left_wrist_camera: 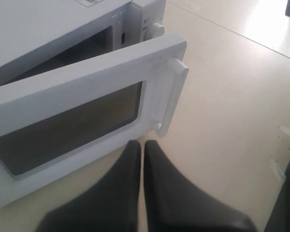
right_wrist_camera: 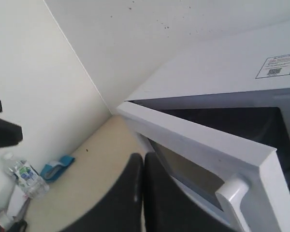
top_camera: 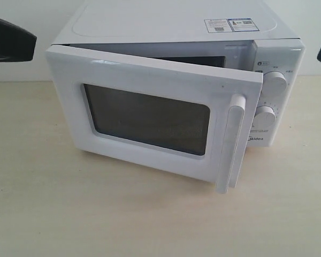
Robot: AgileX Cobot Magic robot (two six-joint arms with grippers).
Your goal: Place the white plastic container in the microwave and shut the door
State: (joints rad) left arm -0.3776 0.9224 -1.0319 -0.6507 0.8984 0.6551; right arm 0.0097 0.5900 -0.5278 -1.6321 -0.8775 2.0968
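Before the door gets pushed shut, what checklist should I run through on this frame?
1. White plastic container inside the microwave: cannot tell. It shows in no view, and the door hides most of the dark cavity.
2. Door shut: not ok. It stands ajar, with the handle side swung out from the microwave's front.
3. Left gripper free to push: ok. It is shut and holds nothing.
4. Right gripper free: ok. It is shut and holds nothing.
5. Table in front of the door: ok. Nothing shows on it in the exterior view.
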